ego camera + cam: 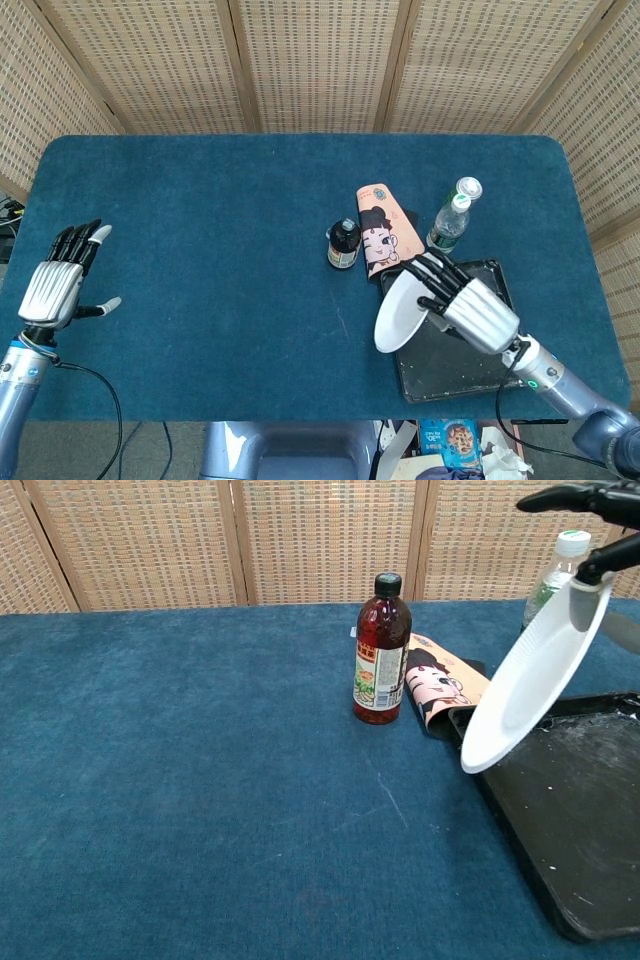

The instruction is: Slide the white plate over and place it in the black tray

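My right hand (465, 300) holds the white plate (402, 311) by its rim, lifted and steeply tilted over the left edge of the black tray (470, 355). In the chest view the plate (534, 680) hangs above the tray (575, 820), and only the dark fingers (585, 498) of my right hand show at the top right corner. My left hand (58, 282) hovers open at the table's far left, fingers spread, holding nothing.
A dark brown bottle (343, 244) and a pink printed mat curled over at one edge sit just left of the tray. A clear water bottle (452, 217) stands behind the tray. The blue cloth (200, 250) covers the table.
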Tool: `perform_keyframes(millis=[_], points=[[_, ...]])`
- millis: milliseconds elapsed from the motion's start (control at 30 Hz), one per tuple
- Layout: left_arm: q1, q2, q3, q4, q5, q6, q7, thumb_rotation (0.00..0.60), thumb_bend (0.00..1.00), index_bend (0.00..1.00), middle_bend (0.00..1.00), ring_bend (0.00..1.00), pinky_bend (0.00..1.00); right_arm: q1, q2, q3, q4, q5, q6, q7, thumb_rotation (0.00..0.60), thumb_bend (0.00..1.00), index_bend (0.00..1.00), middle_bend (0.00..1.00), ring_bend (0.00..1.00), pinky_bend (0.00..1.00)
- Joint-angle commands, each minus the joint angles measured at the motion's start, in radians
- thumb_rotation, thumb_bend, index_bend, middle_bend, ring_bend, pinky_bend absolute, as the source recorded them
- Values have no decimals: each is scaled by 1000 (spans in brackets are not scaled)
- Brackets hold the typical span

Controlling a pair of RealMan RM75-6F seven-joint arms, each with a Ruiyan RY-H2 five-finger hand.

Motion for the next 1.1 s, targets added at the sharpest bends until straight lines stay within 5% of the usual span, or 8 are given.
perform_keyframes(millis=[33, 400, 500, 567, 667, 833, 1100], points=[[0, -2, 2, -3, 4, 0, 4, 600, 0, 0, 0, 0, 0, -24, 4, -7, 27, 11, 4, 16, 600, 601, 680, 2, 0, 0], [2, -1, 1, -8, 5, 3, 7, 600, 0, 0, 0, 0, 0, -64, -72, -5, 144, 38, -20, 95, 600, 601, 680, 3, 0, 0], [2, -1, 0, -7, 3, 2, 6, 600, 0, 0, 0, 0, 0, -70, -87, -4, 165, 49, -34, 113, 600, 507, 658, 3, 0, 0], [2, 0, 0, -6, 0, 0, 6, 600, 0, 0, 0, 0, 0, -78, -94, -8, 191, 52, -42, 118, 600, 211, 432, 2, 0, 0], [2, 0, -1, -3, -2, 0, 6, 600, 0, 0, 0, 0, 0, -87, -67, -37, 213, 55, -112, 65, 600, 0, 99, 0, 0, 0], [2, -2, -3, 0, -8, -3, 9, 600, 0, 0, 0, 0, 0, -106, 6, -72, 137, 55, -168, -12, 600, 0, 10, 0, 0, 0], [3, -5, 0, -7, -3, 0, 22, 600, 0, 0, 0, 0, 0, -140, 126, -117, -14, 87, -265, -84, 600, 0, 0, 0, 0, 0]])
